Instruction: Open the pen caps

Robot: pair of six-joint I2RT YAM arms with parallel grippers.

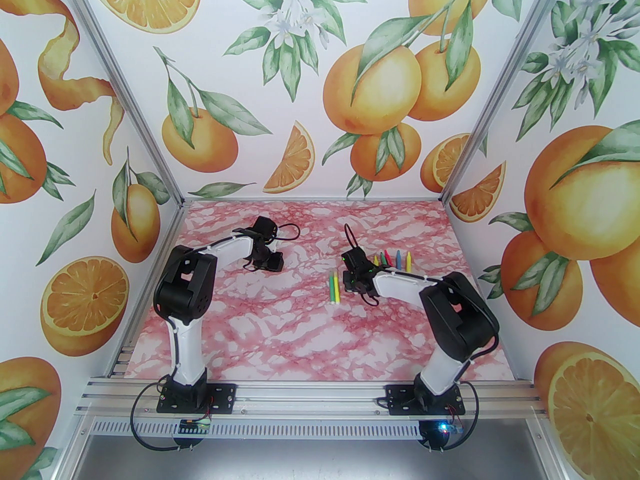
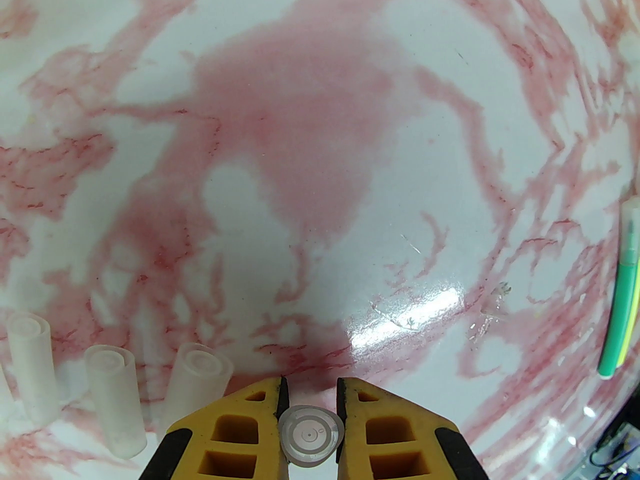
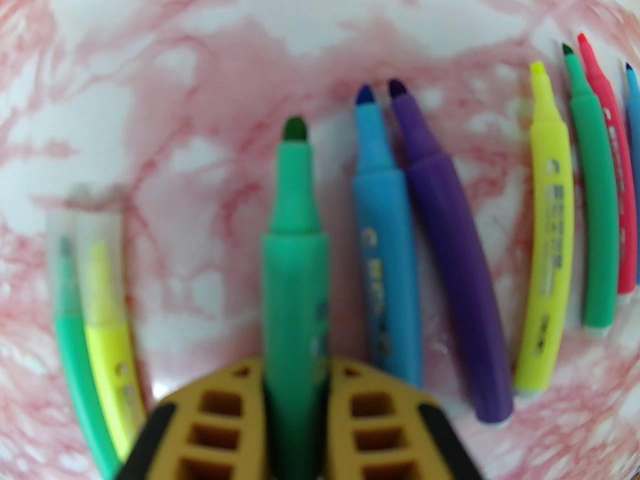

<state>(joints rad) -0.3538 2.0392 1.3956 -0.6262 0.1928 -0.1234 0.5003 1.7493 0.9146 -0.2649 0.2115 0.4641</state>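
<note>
My left claw (image 2: 311, 387) is pinching a clear pen cap (image 2: 311, 435), my right claw (image 3: 297, 370) the bared green marker (image 3: 295, 248); I should be lowering the cap gently beside the loose caps (image 2: 112, 403) on the tabletop (image 2: 320, 168)

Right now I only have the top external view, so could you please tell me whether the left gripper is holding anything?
Observer: Yes, the left gripper is shut on a clear cap, seen end-on between its fingers.
Operator: Thank you. Are any other caps off?
Observer: Three more clear caps lie on the table, just left of that gripper.
Operator: And what does the right gripper have?
Observer: The right gripper is shut on a green marker whose dark tip is bare.
</note>
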